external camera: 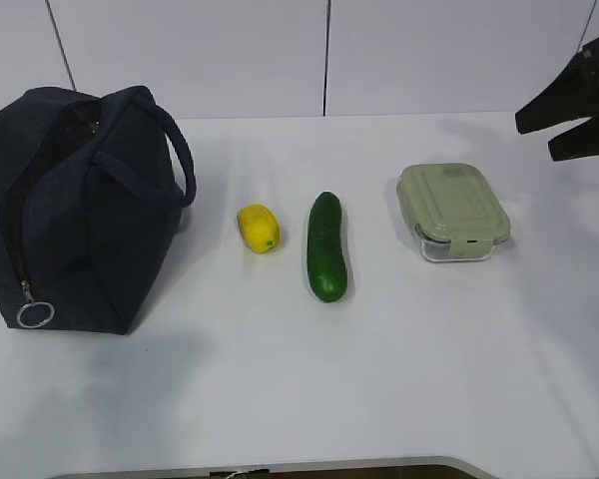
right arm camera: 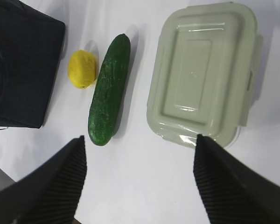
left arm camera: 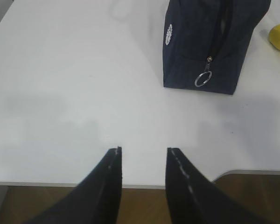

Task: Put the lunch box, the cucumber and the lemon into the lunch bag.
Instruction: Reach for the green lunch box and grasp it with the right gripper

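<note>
The navy lunch bag [external camera: 75, 205] stands at the table's left, zipper with ring pull [external camera: 34, 314] facing front; it also shows in the left wrist view [left arm camera: 205, 42] and in the right wrist view [right arm camera: 18, 65]. The yellow lemon [external camera: 259, 228] lies right of it, then the dark green cucumber [external camera: 326, 246], then the lunch box [external camera: 452, 212] with its sage-green lid. My right gripper [external camera: 569, 125] is open, empty, in the air right of the lunch box; its view [right arm camera: 140, 142] shows lunch box [right arm camera: 205, 70], cucumber [right arm camera: 108, 91] and lemon [right arm camera: 82, 69] below. My left gripper [left arm camera: 143, 150] is open, empty, over the table's front-left edge.
The white table [external camera: 309, 389] has its front edge at the bottom of the exterior view, with a rounded cut-out. A pale panelled wall [external camera: 230, 50] stands behind the table. The bag's loop handle sticks out toward the lemon.
</note>
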Available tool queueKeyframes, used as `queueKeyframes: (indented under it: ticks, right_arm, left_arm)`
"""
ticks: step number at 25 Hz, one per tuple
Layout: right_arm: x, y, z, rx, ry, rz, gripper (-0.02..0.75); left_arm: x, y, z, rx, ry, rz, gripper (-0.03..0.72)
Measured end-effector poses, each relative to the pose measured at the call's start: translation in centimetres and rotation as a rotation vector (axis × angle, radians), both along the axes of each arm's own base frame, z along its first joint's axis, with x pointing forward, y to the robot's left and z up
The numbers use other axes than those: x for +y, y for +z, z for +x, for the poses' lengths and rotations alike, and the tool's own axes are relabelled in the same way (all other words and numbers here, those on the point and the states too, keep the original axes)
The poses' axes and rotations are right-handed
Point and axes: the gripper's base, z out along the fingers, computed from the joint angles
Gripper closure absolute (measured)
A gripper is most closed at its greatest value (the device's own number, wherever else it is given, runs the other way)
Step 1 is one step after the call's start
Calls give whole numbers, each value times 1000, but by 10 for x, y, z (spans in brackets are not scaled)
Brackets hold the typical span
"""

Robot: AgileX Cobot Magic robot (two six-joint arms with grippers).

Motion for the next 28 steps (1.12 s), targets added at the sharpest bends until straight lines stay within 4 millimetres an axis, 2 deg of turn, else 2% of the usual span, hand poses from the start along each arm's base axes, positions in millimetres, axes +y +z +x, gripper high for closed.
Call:
queueKeyframes:
  ticks: [6, 13, 17, 28]
  right_arm:
    - [-2, -8, 2, 64, -36, 2, 171]
    - [-8, -50, 23, 150, -26, 23, 171]
    - [-12, -65, 35, 168, -24, 27, 171]
    - [-17, -71, 55, 113, 3, 6, 171]
  left_arm:
    - [-2, 0, 0, -3, -16, -25, 463]
    - [-7, 2, 1, -16, -48, -75, 463]
    - [-7, 2, 1, -16, -48, -75, 463]
    - [-7, 1, 1, -16, -47, -72, 463]
